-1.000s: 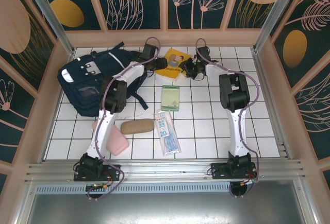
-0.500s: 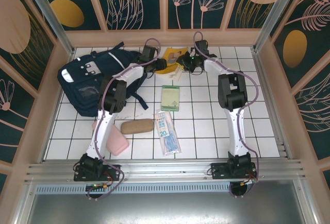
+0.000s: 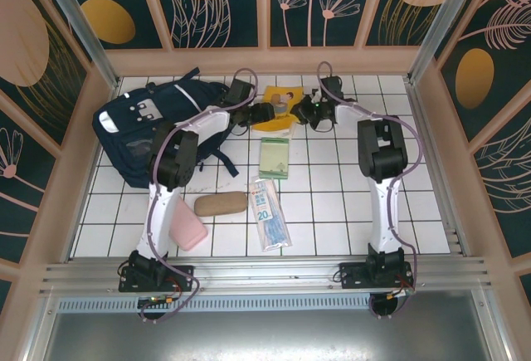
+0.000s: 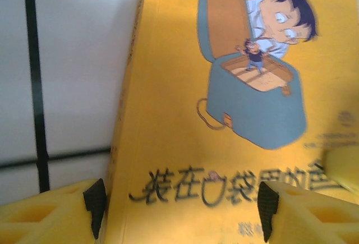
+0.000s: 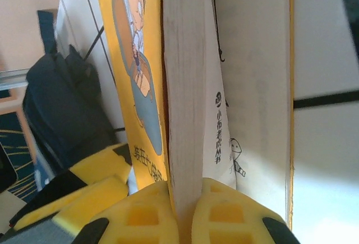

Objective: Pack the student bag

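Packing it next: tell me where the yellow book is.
In the top view the yellow book is at the far middle of the table, right of the student bag, pinched by the right gripper.

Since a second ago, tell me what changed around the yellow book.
The right gripper closed on the pages of the yellow book and tipped it up off the tiles, cover hanging open. The left gripper edged right toward it and stands open. The student bag, green notepad, brown case and pink case stayed put.

Left tool (image 4: 180,210) agape; right tool (image 5: 182,207) clenched.
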Action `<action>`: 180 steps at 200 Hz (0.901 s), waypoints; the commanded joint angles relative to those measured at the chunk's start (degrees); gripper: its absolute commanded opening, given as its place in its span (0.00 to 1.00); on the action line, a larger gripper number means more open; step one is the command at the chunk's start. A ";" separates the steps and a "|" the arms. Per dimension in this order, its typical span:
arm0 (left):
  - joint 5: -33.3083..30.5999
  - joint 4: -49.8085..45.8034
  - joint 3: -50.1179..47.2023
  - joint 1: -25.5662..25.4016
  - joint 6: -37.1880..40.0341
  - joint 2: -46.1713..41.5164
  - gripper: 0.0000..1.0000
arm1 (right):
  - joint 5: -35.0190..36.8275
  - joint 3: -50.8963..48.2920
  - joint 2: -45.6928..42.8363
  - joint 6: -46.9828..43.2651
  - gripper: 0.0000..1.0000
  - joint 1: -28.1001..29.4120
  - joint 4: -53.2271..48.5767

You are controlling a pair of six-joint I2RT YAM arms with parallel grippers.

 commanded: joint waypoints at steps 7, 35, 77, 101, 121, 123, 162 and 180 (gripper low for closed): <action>8.09 2.84 -5.39 0.21 -7.15 -6.83 0.75 | -10.36 -5.44 -4.38 6.53 0.00 -3.71 10.63; 10.53 7.32 -10.91 0.46 -10.42 -8.76 0.76 | -12.96 -7.85 -7.40 7.65 0.00 -5.04 13.11; 15.74 11.54 -10.54 1.42 -14.82 -5.42 0.76 | -16.65 -10.16 -9.02 9.56 0.00 -6.37 16.78; 19.20 14.48 -7.89 1.44 -17.78 -2.29 0.75 | -18.16 -10.82 -9.20 9.04 0.00 -6.35 16.93; 21.62 17.44 -6.02 1.45 -20.67 0.34 0.72 | -18.70 -12.36 -9.66 8.34 0.00 -6.36 17.26; 21.86 17.60 -5.75 1.49 -20.91 0.61 0.72 | -18.70 -12.53 -9.76 8.30 0.00 -6.38 17.34; 26.02 29.38 -7.40 1.54 -29.36 3.18 0.45 | -17.85 -15.27 -9.82 7.56 0.00 -6.31 17.75; 26.25 32.37 -8.09 1.62 -30.85 3.18 0.28 | -15.48 -15.25 -9.59 4.99 0.00 -6.27 14.85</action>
